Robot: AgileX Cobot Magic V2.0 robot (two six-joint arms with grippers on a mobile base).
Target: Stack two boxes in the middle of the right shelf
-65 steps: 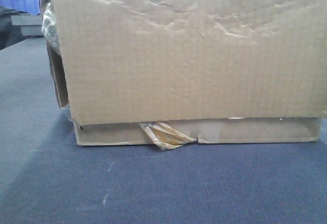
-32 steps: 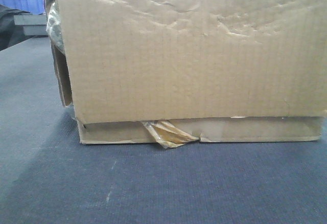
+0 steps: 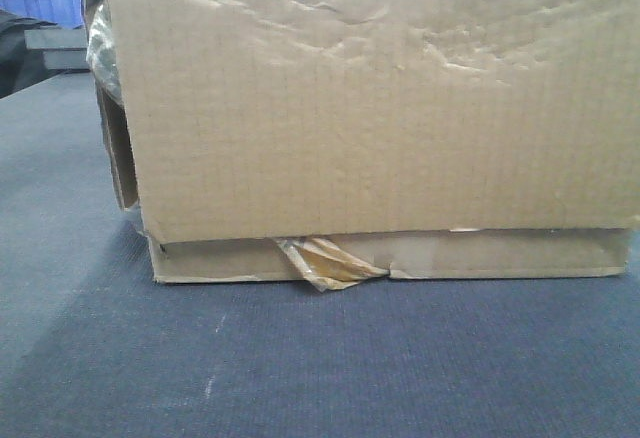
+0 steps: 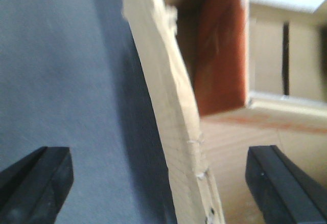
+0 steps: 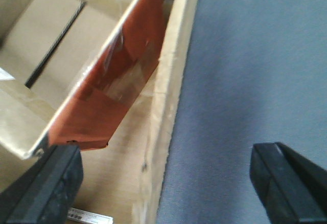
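Since the tall box (image 3: 370, 98) already sits on top of the flat box (image 3: 500, 255), the one with the yellowish tape shred (image 3: 325, 263) curling from its front edge, what I read here is a lift of the pair rather than a stacking move. Both rest on the dark grey tabletop (image 3: 300, 368), and the steel shelf is not in any of my views. The tall box lies with its long side across the front camera, so its two short end walls run away from me, one for each arm. The left claw (image 4: 158, 175) is spread wide and straddles the left end wall (image 4: 173, 111), one finger (image 4: 36, 183) outside over the tabletop and the other (image 4: 281, 183) inside the open box beside a reddish-brown inner flap (image 4: 219, 55). The right claw (image 5: 163, 180) mirrors it, jaws apart astride the right end wall (image 5: 166, 96), with its own flap (image 5: 122, 75) leaning just inside. Neither arm is nearer; each has its wall between its fingers but not pinched. I judge that both must close on the cardboard together, and that the flat box underneath, gripped by nothing, may stay behind.
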